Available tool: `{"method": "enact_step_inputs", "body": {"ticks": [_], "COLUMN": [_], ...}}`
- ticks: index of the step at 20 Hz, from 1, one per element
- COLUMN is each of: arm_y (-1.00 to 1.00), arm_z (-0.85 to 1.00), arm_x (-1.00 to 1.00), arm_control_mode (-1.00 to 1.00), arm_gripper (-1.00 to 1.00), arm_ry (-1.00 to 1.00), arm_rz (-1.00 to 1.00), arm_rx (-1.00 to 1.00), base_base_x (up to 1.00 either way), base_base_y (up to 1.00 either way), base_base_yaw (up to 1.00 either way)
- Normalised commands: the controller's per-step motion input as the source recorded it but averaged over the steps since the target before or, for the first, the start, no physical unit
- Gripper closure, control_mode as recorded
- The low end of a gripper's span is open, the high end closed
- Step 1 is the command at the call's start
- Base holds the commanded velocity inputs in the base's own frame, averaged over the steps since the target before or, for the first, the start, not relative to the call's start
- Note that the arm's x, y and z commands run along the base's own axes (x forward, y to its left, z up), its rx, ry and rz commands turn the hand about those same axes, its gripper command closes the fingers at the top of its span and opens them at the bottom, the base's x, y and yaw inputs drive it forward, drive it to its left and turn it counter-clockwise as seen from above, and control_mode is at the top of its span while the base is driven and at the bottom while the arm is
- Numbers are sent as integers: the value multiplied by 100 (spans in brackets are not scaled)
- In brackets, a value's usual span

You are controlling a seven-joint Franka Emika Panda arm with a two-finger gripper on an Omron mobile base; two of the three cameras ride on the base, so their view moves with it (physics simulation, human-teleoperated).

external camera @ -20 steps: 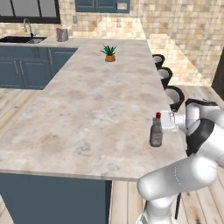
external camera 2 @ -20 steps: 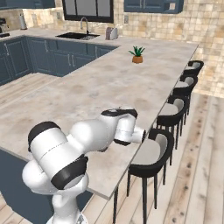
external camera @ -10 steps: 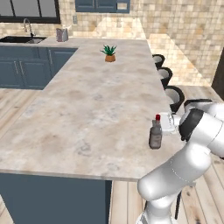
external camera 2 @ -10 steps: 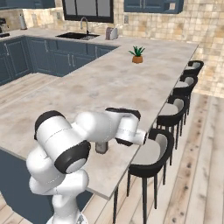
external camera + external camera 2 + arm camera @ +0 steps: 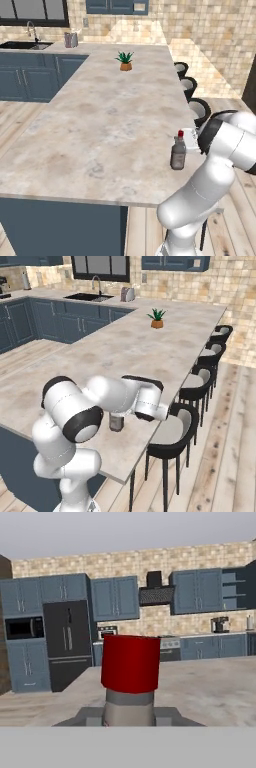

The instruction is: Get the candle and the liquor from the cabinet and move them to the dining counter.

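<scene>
One bottle, the liquor (image 5: pixel 178 152), is seen standing upright on the dining counter (image 5: pixel 105 125), close to the counter's edge on the side lined with black stools (image 5: pixel 170 436). Its red cap and grey neck are seen close up in the hand view (image 5: pixel 130 664), with the gripper (image 5: pixel 187 134) placed at neck height just beside the cap. Whether the jaws are clamped on the neck or parted from it cannot be told, since the fingers are hidden behind the bottle and the arm. In the right base view the bottle's lower body (image 5: pixel 116 422) is glimpsed below the white forearm. Farther along the same stone top a small potted plant (image 5: pixel 125 61) is set, well apart from the bottle. Across the room, blue wall cabinets (image 5: pixel 115 598) and a dark fridge (image 5: pixel 68 643) are visible.
</scene>
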Motion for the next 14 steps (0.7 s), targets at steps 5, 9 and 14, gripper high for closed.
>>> {"method": "enact_step_inputs", "body": {"ticks": [5, 9, 14], "arm_y": [2, 5, 0], "arm_z": [-2, 7, 34], "arm_x": [-3, -10, -22], "arm_control_mode": [-100, -100, -100], "arm_gripper": [-100, -100, -100], "arm_ry": [-1, -3, -6], "arm_rz": [0, 0, 0], "arm_rx": [0, 0, 0], "base_base_x": [0, 0, 0], "base_base_y": [0, 0, 0], "base_base_yaw": [0, 0, 0]}}
